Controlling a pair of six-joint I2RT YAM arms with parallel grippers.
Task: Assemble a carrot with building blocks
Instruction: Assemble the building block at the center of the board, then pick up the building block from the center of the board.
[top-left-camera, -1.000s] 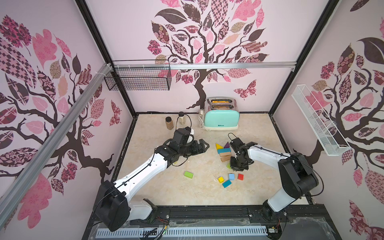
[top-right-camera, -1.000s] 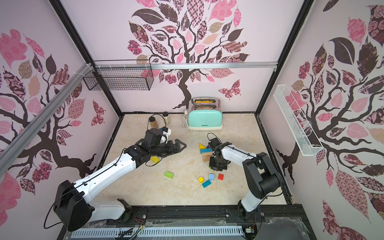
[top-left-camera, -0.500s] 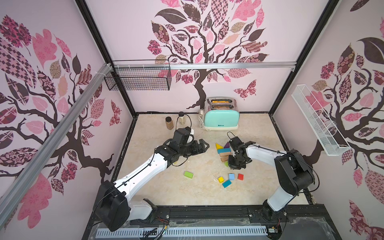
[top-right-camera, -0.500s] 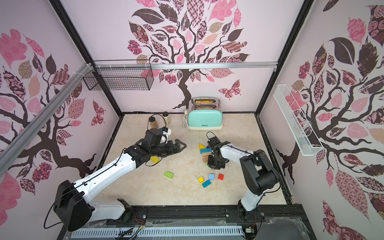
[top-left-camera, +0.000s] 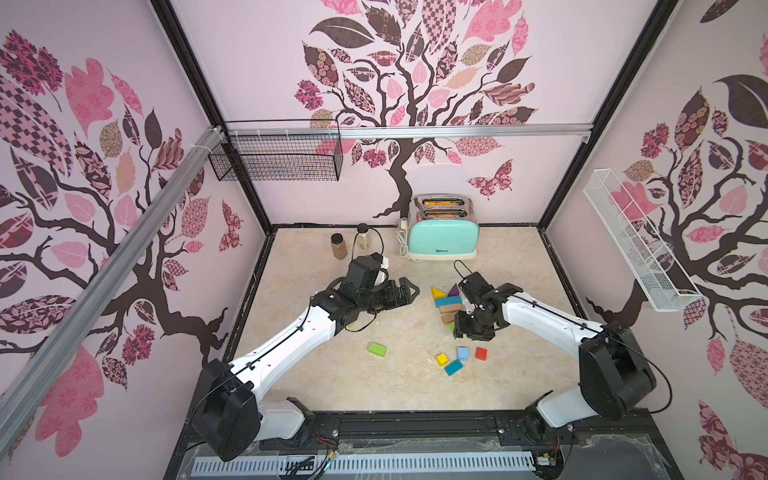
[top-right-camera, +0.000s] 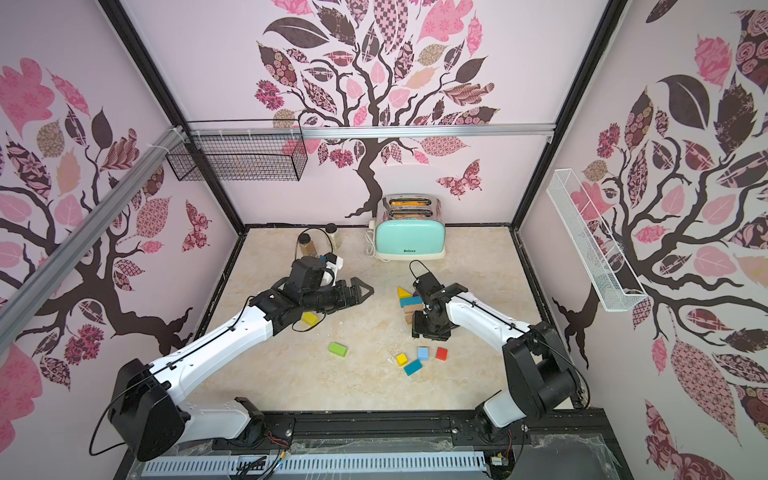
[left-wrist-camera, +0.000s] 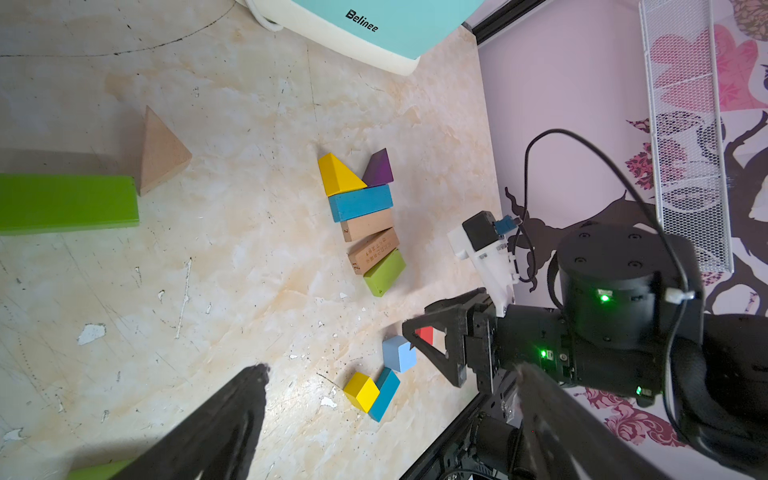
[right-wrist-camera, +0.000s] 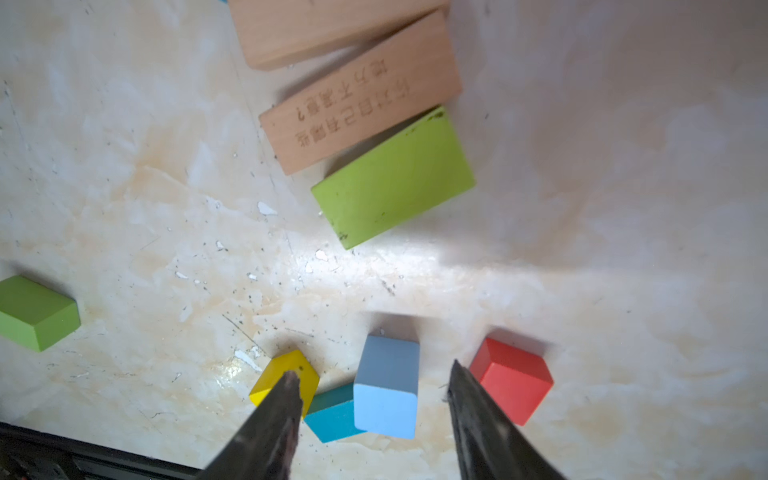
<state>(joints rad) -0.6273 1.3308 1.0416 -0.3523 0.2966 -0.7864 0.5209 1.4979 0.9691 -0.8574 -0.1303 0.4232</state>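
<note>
The carrot is a row of six building blocks (top-left-camera: 448, 301) lying flat on the surface (top-left-camera: 332, 386), each touching the next. At the end farthest from the right jaws, one yellow wedge (left-wrist-camera: 338, 178) and one purple wedge (left-wrist-camera: 379, 169) sit side by side. After them come one teal bar (left-wrist-camera: 360, 203), one plain tan bar (left-wrist-camera: 368, 224), one engraved tan bar (left-wrist-camera: 373, 250) and one green bar (left-wrist-camera: 385, 272), which lies just ahead of the right jaws. Those jaws stand apart, pointing down, with nothing gripped. In the right wrist view one light blue cube (right-wrist-camera: 386, 386) shows on the surface between their fingertips (right-wrist-camera: 286, 395). One yellow cube (right-wrist-camera: 286, 368) and one teal block (right-wrist-camera: 332, 413) touch each other beside one tip, and one red cube (right-wrist-camera: 513, 380) sits beside the other tip. One short green block (top-left-camera: 377, 349) lies alone, well apart from both pairs of jaws. The left jaws stand wide apart and empty, aimed toward the row. Close beside them lie one long green bar (left-wrist-camera: 66, 203) and one tan wedge (left-wrist-camera: 160, 151), and one yellow block (top-right-camera: 309, 318) shows under the arm behind them. Farther off at the back wall stand two spice jars, one (top-left-camera: 338, 246) holding brown contents and one (top-left-camera: 363, 236) paler, and one toaster (top-left-camera: 443, 243) with something orange-yellow in its two slots. One black wire basket (top-left-camera: 276, 156) and one white wire rack (top-left-camera: 636, 245) hang on the walls.
</note>
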